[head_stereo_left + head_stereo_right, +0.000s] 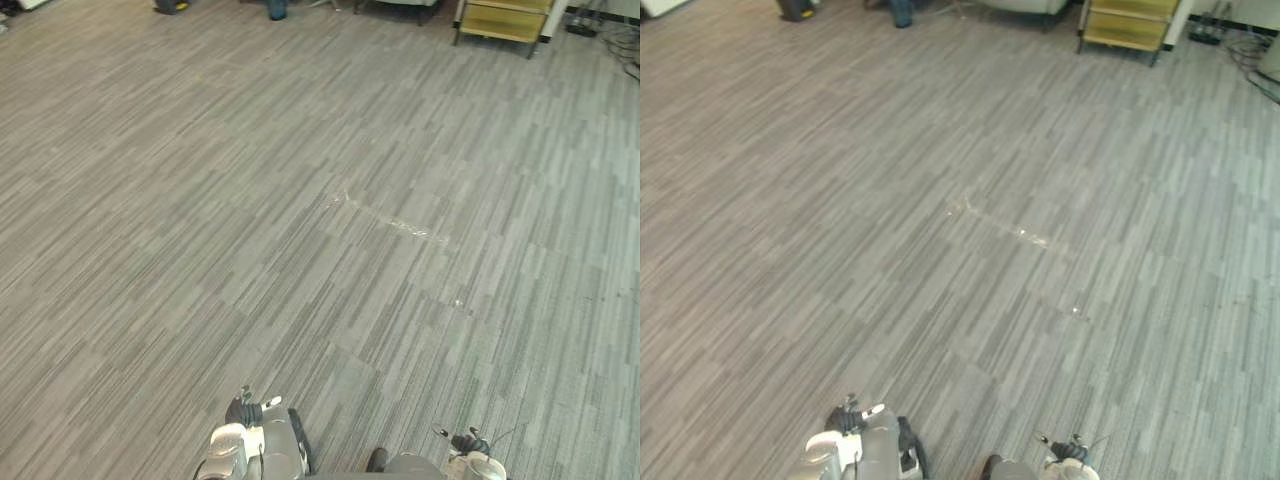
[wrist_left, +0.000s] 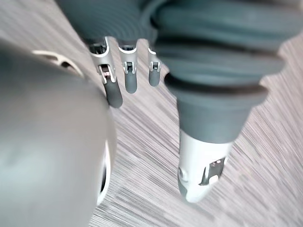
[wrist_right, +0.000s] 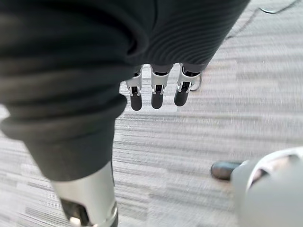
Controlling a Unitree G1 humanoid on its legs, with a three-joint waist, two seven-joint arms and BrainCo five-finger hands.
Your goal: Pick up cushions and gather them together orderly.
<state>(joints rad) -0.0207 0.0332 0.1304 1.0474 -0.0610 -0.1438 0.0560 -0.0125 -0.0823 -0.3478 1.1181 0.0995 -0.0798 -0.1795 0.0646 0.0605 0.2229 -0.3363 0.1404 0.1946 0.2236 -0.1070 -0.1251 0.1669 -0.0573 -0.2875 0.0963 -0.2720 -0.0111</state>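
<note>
Left hand [image 2: 114, 89] and right hand [image 3: 157, 92] hang loose-fingered, holding nothing, above the carpeted floor [image 1: 300, 250]; a yellow cabinet [image 1: 503, 20] stands far off.

Over the grey striped carpet [image 1: 300, 250] my left hand [image 2: 129, 78] and right hand [image 3: 157, 94] hang, fingers straight; a pale padded edge [image 1: 1025, 4] lies far off, cushion or not I cannot tell

The floor [image 1: 300, 200] beneath both hands is matt grey carpet tile, a short, rough weave in fine stripes. Well ahead of the hands, a thin strip [image 1: 400, 226] on it shines like clear glossy tape. The left hand [image 2: 129, 71] and right hand [image 3: 157, 90] have smooth silvery metal-look fingers with dull dark tips, each below a matt, ribbed, rubbery cover [image 2: 218, 61]. The far cabinet [image 1: 503, 20] looks like yellowish wood.
</note>
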